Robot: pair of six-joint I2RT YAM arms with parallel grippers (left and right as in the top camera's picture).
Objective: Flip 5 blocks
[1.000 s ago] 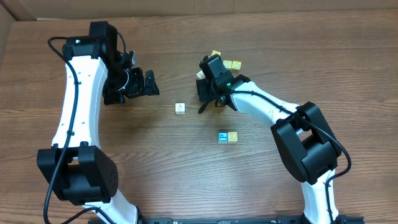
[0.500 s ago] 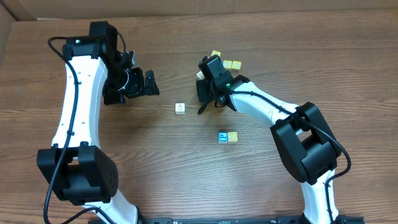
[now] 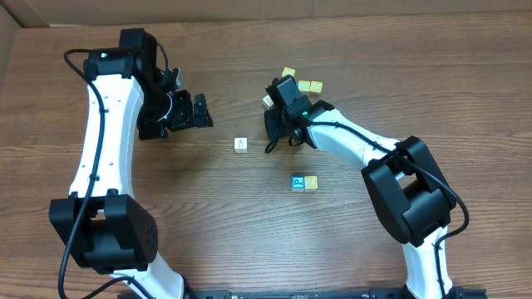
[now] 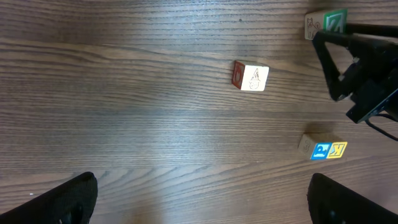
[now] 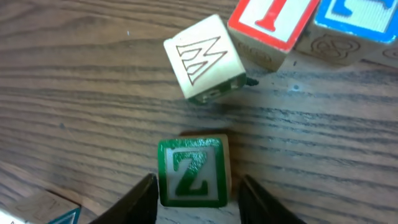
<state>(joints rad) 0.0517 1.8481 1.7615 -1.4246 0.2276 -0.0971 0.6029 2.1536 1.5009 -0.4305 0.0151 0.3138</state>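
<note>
Comparing the overhead view with the one a second before, hardly any change is found: the right gripper [image 3: 278, 131] has been nudged only a trifle over the same spot, and every block lies where it lay. The left gripper [image 3: 191, 115] has been kept hanging well apart from the work, its fingers [image 4: 62, 199] spread wide and empty.

In the right wrist view the green block [image 5: 191, 172], Z face up, is seen flat on the table [image 3: 465, 100] between the half-closed right fingers [image 5: 142, 199], which are drawn close to its two sides. Whether it is already pinched cannot be told. The flip is therefore judged not yet begun, only the grasp being settled.

Just beyond it a marked white block [image 5: 204, 57] is set askew, just beside a red-and-white cube [image 5: 270, 22]. A lone white block [image 3: 240, 144] is left mid-table. A blue block [image 3: 298, 183] and a pale yellow block [image 3: 311, 183] are found touching, side by side, nearer the robot's base.

The table is brown wood grain, with more blocks beyond the right gripper. Pale cardboard [image 3: 7, 21] is glimpsed at the far corner, and nothing more of the room is shown.
</note>
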